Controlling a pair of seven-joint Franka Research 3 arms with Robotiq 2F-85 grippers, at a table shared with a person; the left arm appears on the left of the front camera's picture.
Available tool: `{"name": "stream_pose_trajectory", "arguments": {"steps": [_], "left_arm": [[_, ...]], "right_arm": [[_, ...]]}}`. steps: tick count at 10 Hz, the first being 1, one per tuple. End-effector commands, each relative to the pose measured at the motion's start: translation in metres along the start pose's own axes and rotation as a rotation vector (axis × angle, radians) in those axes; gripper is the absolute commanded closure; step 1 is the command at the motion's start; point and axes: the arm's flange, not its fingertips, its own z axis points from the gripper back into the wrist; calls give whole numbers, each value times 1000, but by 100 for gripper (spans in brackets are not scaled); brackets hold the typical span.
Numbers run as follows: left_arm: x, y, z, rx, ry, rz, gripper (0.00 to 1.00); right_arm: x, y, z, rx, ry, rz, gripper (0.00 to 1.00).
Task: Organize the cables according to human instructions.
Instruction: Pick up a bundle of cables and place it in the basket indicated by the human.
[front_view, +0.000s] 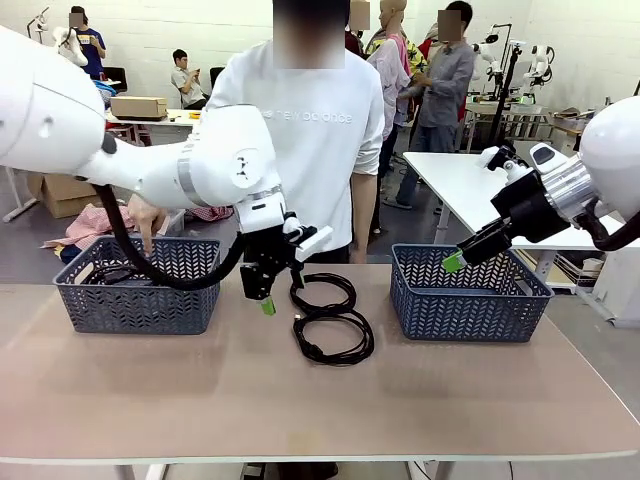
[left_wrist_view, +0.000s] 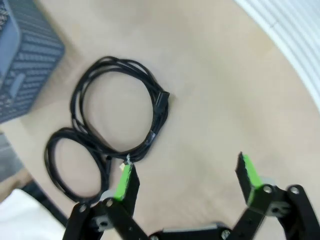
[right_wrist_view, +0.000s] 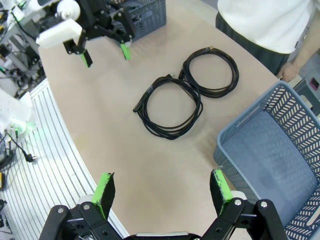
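Observation:
Two black cable coils lie touching on the table's middle: the nearer coil (front_view: 335, 345) (left_wrist_view: 152, 135) (right_wrist_view: 170, 134) and the farther coil (front_view: 322, 293) (left_wrist_view: 48, 155) (right_wrist_view: 235, 75) toward the person. My left gripper (front_view: 258, 298) (left_wrist_view: 185, 167) (right_wrist_view: 106, 56) hangs open and empty just left of the coils, above the table. My right gripper (front_view: 458, 258) (right_wrist_view: 162, 176) hovers open and empty by the near rim of the right basket (front_view: 465, 305) (right_wrist_view: 260, 125). Dark cord shows inside the left basket (front_view: 135, 300).
The person stands behind the table's middle, one hand (front_view: 145, 222) lowered with a finger over the left basket. The right basket (left_wrist_view: 25, 65) looks bare inside. Both baskets stand at the far edge, with open tabletop (front_view: 320, 400) in front.

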Motion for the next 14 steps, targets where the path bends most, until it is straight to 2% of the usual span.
{"name": "stream_pose_trajectory", "arguments": {"steps": [1, 3, 8, 10, 14], "left_arm": [[0, 5, 1, 7, 50, -40, 0], [3, 5, -4, -7, 23, -28, 0], [4, 6, -6, -8, 25, -33, 0], [15, 10, -27, 24, 112, -184, 0], [23, 18, -60, -8, 192, -244, 0]], "right_arm": [[-1, -3, -2, 22, -27, 15, 0], [-1, -3, -2, 22, -27, 15, 0], [-1, -3, -2, 22, -27, 15, 0], [-1, -3, -2, 22, -27, 15, 0], [-1, -3, -2, 22, -27, 15, 0]]}}
